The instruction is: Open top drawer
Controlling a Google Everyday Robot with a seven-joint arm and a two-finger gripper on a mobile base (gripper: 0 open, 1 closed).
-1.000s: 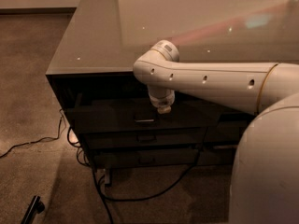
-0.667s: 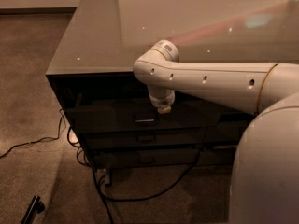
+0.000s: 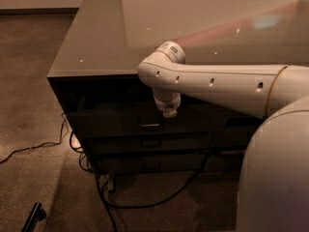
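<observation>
first, robot body (image 3: 275, 178): white rounded shell filling the lower right corner.
black object (image 3: 33, 216): lies on the speckled floor (image 3: 34, 105) at lower left; what it is cannot be told.
cables (image 3: 145, 204): dark, trailing over the floor at the foot of the cabinet (image 3: 67, 95); one runs off to the left.
lower drawers (image 3: 120, 145): two shallow dark fronts stacked beneath the top one, each with a small loop handle.
top drawer (image 3: 111, 122): dark front just under the countertop (image 3: 106, 37) edge; it stands well forward of the fronts below, pulled open.
handle (image 3: 149, 125): small rectangular loop at the centre of the top drawer's front.
gripper (image 3: 168, 111): points downward, just above and right of the handle, in front of the top drawer; how far open it is, and whether it has hold of anything, cannot be told.
arm (image 3: 217, 83): white, reaching from right to left along the cabinet's front edge.
countertop: glossy grey-brown, with pale reflections.
</observation>
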